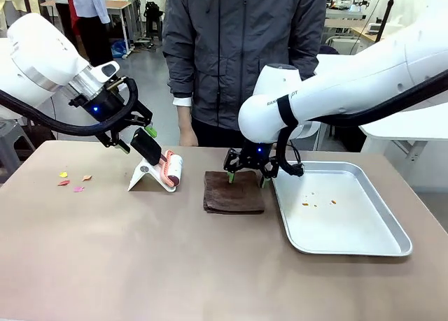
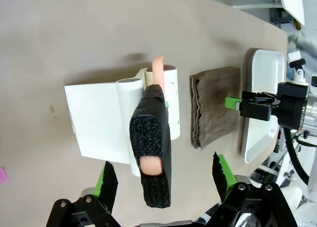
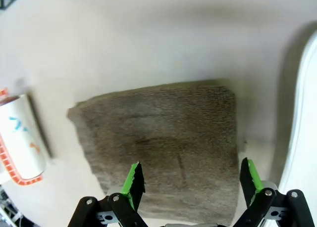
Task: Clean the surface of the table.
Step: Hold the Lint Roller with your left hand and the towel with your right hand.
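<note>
The table has a matte brownish top. A lint roller leans on a white stand, its black foam handle pointing up. My left gripper is open and straddles the handle's end, its fingers apart from the foam on both sides. A folded brown cloth lies at the middle. My right gripper hangs open just above the cloth's far edge, with nothing held. Small coloured scraps lie at the far left of the table.
A shiny metal tray sits right of the cloth with a few crumbs inside. A person in a dark jacket stands at the far edge, one hand behind the roller. The near edge of the table is bare.
</note>
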